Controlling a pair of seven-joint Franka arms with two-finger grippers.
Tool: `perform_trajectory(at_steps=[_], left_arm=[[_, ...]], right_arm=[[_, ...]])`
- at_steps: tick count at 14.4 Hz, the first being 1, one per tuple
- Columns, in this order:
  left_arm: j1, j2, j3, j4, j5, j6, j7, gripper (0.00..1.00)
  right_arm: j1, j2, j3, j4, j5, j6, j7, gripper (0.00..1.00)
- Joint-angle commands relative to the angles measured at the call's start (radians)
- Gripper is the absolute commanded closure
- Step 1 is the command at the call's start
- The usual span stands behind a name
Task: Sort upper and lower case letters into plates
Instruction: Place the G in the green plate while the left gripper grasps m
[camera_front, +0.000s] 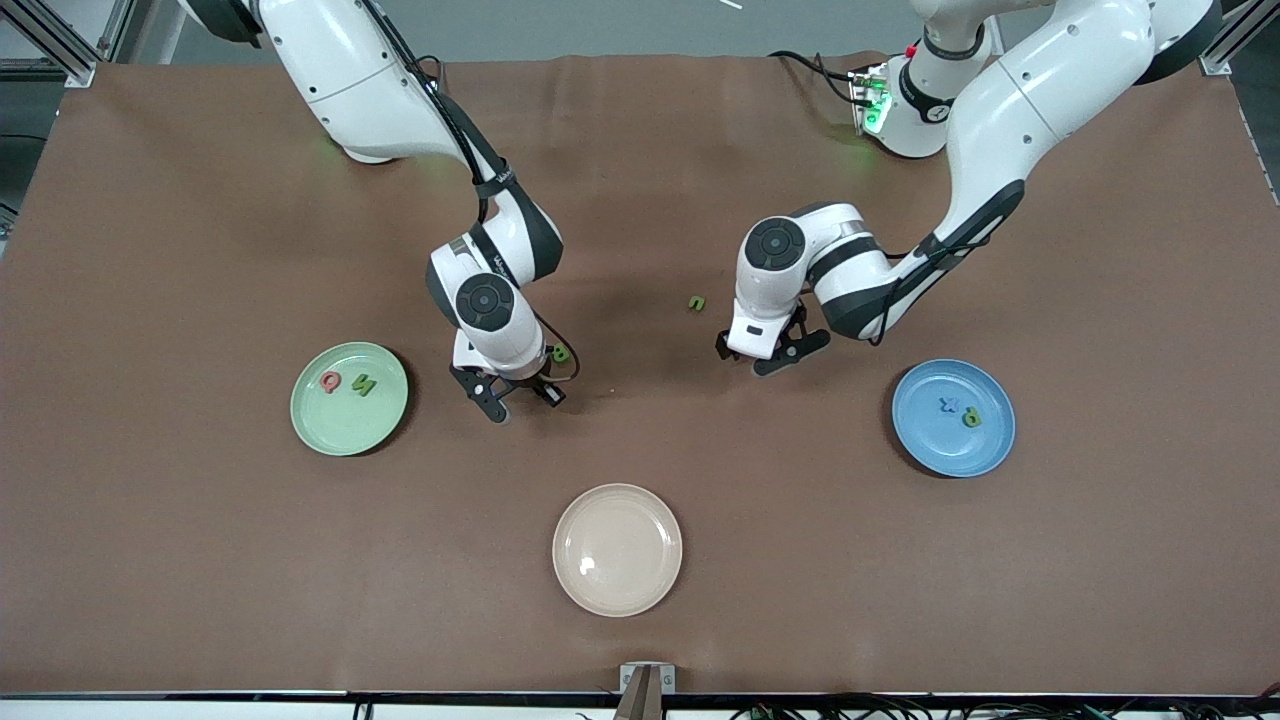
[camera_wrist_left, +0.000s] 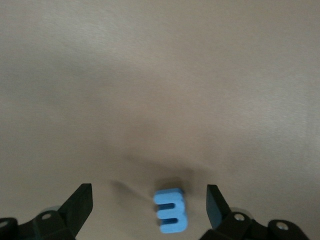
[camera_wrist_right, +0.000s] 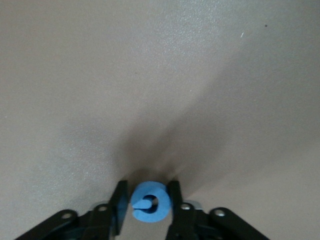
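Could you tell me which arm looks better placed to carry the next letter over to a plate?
Right, probably: the right gripper is shut on a blue round letter. The left gripper is open, only straddling a blue E-shaped letter on the table.

Right hand (camera_front: 520, 393) low on table, apparently shut; left hand (camera_front: 764, 350) open.

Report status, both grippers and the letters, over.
Right gripper shut on blue round letter, low over the table. Left gripper open around blue E-shaped letter. Two green letters loose on the table. Nothing blocking.
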Motion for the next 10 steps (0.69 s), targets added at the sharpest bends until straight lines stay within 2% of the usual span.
perform_trajectory(at_steps=[1, 3, 4, 7, 10], left_arm=[[0.001, 0.009, 0.003, 0.013, 0.018, 0.029, -0.017, 0.00], [0.001, 0.011, 0.003, 0.013, 0.018, 0.033, -0.023, 0.01], [-0.001, 0.012, 0.003, 0.017, 0.018, 0.034, -0.025, 0.02], [-0.001, 0.026, 0.003, 0.023, 0.017, 0.034, -0.037, 0.03], [-0.004, 0.032, 0.003, 0.022, 0.017, 0.034, -0.039, 0.11]], right_arm=[[0.016, 0.005, -0.009, -0.005, 0.014, -0.001, 0.029, 0.81], [0.013, 0.005, -0.009, -0.005, 0.014, -0.003, 0.030, 0.97], [0.010, 0.005, -0.009, -0.005, 0.014, -0.004, 0.027, 0.99], [-0.028, -0.028, -0.012, -0.004, 0.011, -0.059, -0.020, 1.00], [-0.115, -0.111, -0.012, -0.009, 0.011, -0.177, -0.178, 1.00]])
